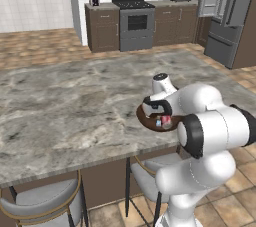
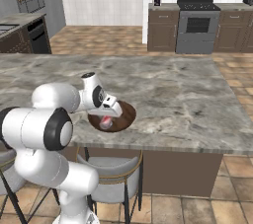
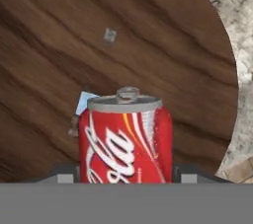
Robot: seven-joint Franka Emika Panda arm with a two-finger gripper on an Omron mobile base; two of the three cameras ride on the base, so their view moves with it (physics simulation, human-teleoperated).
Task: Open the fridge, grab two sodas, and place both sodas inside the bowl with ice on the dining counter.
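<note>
**Hand view: red can poised over the wooden bowl**

Hand view is taken up by the red can (image 3: pixel 126 141), seen with its silver top facing away from the camera and its long axis running across the line of the gripper (image 3: pixel 123 173). The can is flanked low down by the two dark finger tips, one at each side; whether the pads are pressing the can or have just parted from it cannot be told, so the grip is left undecided. Behind the can the dark-brown bowl (image 3: pixel 59 30) spreads out, and a pale whitish-blue ice cube (image 3: pixel 86 102) is seen partly hidden just beside the can's left shoulder.

From the left base view, the gripper (image 1: pixel 159 116) is seen lowered over the bowl (image 1: pixel 145 119), which is set near the close edge of the dining counter (image 1: pixel 75 101), toward its right end. A patch of red is visible at the bowl. The right base view shows the same: the hand is tipped downward above the bowl (image 2: pixel 123 117), close to the counter's near edge.

The can lies directly ahead of the fingers and within the bowl's rim, so the coming move is judged to hinge on a clean release and a straight withdrawal along the gripper's axis. The fridge (image 1: pixel 225 16) is seen far right with a door standing open. The cola bottle cannot be made out.
</note>
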